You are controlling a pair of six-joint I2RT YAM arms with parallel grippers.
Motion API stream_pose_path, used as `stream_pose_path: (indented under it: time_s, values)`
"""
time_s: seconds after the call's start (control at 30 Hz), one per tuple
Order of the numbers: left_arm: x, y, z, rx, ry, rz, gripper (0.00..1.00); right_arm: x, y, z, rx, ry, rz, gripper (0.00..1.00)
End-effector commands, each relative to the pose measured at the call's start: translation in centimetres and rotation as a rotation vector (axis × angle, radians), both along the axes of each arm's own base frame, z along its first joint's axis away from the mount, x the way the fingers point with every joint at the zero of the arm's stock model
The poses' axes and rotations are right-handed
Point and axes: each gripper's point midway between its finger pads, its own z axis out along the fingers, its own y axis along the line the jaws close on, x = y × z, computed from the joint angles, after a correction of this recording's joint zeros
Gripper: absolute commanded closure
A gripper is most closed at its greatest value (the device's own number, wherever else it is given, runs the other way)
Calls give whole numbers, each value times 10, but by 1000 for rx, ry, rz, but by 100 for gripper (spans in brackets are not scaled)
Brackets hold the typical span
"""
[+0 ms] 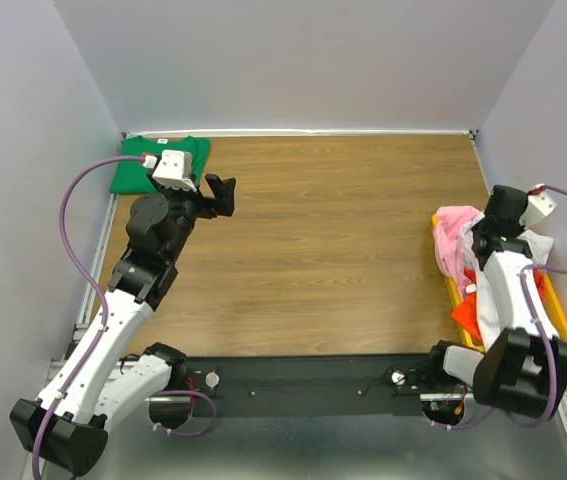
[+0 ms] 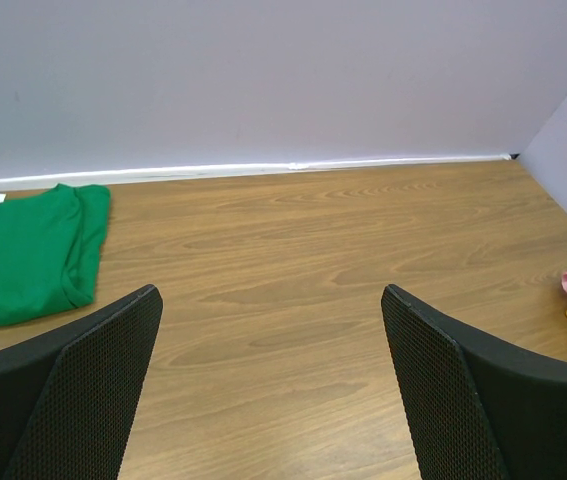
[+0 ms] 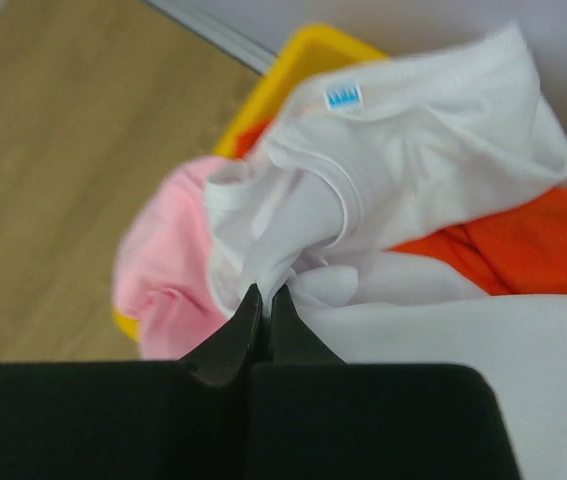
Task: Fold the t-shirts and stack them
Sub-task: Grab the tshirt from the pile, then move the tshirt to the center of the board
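I count one done: green shirt (image 1: pixel 128 175) folded, far left corner of table (image 1: pixel 343 250). Left to do (as far as I see): white shirt (image 3: pixel 413 130), pink shirt (image 3: pixel 158 270), orange shirt (image 3: pixel 523 245), heaped in yellow bin (image 3: pixel 318 50) at right edge. Right gripper (image 3: pixel 266 300) pinched on white shirt fold; left gripper (image 2: pixel 271 300) wide, empty.

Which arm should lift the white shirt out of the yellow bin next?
Right. The right gripper is shut on the white t-shirt in the yellow bin; the left gripper hangs open, away by the green t-shirt.
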Motion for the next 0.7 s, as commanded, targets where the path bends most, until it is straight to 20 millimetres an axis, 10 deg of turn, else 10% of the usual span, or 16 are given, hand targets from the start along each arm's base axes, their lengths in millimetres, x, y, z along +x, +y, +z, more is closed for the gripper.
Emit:
stream_pose_path:
  time_s: [0.0, 0.27, 0.4, 0.53, 0.67]
  values:
    - [0, 7, 1, 4, -9, 31, 2, 11, 4, 108, -92, -251, 86, 100]
    - [0, 9, 3, 5, -16, 35, 2, -37, 16, 286, -277, -633, 102, 100]
    - [1, 11, 3, 7, -15, 43, 2, -38, 59, 381, -306, -826, 339, 100]
    - [2, 11, 2, 8, -12, 45, 2, -16, 114, 429, -231, -934, 661, 100]
    - [2, 11, 3, 12, -16, 43, 2, 25, 170, 435, -50, -991, 1026, 100]
